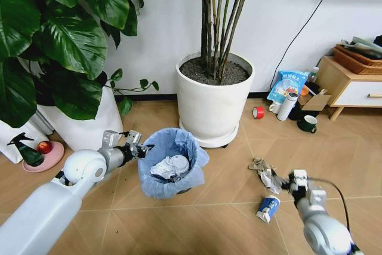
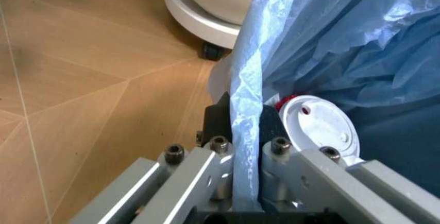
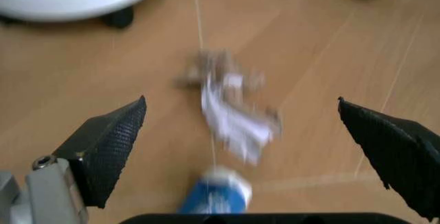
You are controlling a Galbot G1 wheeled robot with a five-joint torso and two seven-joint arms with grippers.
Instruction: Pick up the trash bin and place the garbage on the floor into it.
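Okay, my left gripper [image 1: 138, 146] is clamped on the trash bin [image 1: 172, 162] rim, and my right gripper [image 3: 240, 147] hangs wide open over the crumpled wrapper [image 3: 230, 113].

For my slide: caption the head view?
Left end effector grips the bin; right end effector hangs open above floor litter.

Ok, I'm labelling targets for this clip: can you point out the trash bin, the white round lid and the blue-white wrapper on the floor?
trash bin [image 1: 156, 178]: head view, on the blue bag's outer wall.
white round lid [image 2: 322, 127]: left wrist view, on the lid's inner face.
blue-white wrapper [image 1: 268, 208]: head view, on its middle.
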